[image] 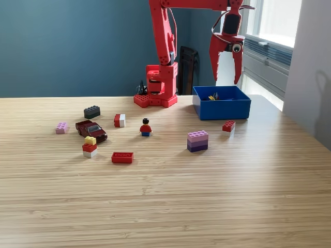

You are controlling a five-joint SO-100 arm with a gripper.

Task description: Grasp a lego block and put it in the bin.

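Nearest the camera: flat red lego brick (122,157), lying on the wooden table (207,206), hollow underside up. Just behind it toward the exterior view's left, a small stack of yellow, red and white bricks (90,146). Dark red toy car (92,129) sits just behind that stack, with a pink brick (62,127) further left and a dark grey brick (92,111) behind it.

Centre of table: red-and-white brick (119,120), and near it a small minifigure (146,127) standing upright, red torso, dark hair. Toward the exterior view's right, a purple stack (198,140), lighter layer on top, darker below. Small red brick (228,126) lies between that stack and the bin, just in front of the middle of the bin's front side.

Blue bin (222,109) stands at the back of the table, right of the arm's base (156,95). Some small pieces inside, yellow among them; too small to identify.

Red arm rises from its base and reaches across the top of the view. Gripper (227,64) hangs above the bin, pointing down, jaws spread wide, nothing between them. No block is held; all loose bricks are on the table, well apart from the gripper.
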